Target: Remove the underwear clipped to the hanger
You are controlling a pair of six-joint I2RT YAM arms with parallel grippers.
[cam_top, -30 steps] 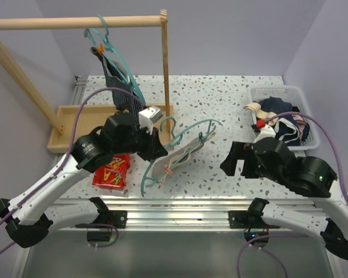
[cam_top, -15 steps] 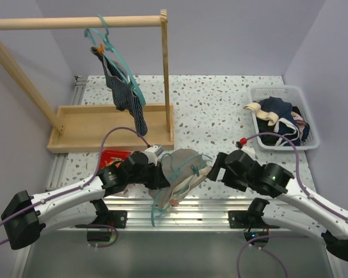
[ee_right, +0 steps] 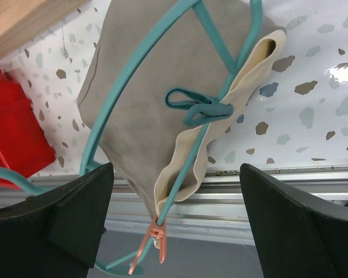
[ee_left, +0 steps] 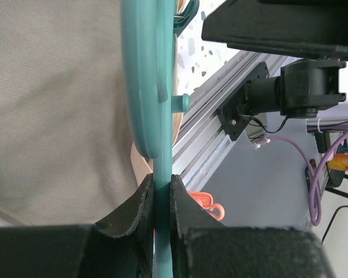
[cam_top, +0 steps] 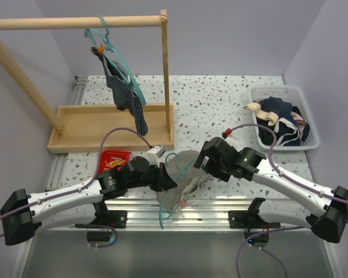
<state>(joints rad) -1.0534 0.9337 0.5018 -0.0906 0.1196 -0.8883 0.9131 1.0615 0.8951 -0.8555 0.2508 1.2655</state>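
The white speckled stone-pattern table top (cam_top: pixel 220 98) stands between plain lavender walls (cam_top: pixel 232 35). A pale wooden clothes rack (cam_top: pixel 75 23) fills the upper left of the overhead view. A white plastic basket (cam_top: pixel 278 88) of mixed garments sits at the right edge, and a red packet of clips (cam_top: pixel 113 157) lies left of centre.

On the rack's rail hangs the upper teal plastic hanger (cam_top: pixel 120 63), steeply tilted, with the dark navy striped briefs (cam_top: pixel 124 95) clipped to it and trailing down.

At the lower centre, over the table's near edge, the lower teal plastic hanger (ee_left: pixel 144 75) carries the grey-beige cloth briefs (ee_right: pixel 133 116). A teal clip (ee_right: pixel 200 109) and a salmon peg (ee_right: pixel 153 240) fasten their cream waistband to the hanger bar.

The left gripper (ee_left: pixel 160 185) is clamped tight on this hanger's thin bar, the briefs just beside it. The right gripper (ee_right: pixel 175 168) stands over the waistband edge with its jaws wide apart and holds nothing.
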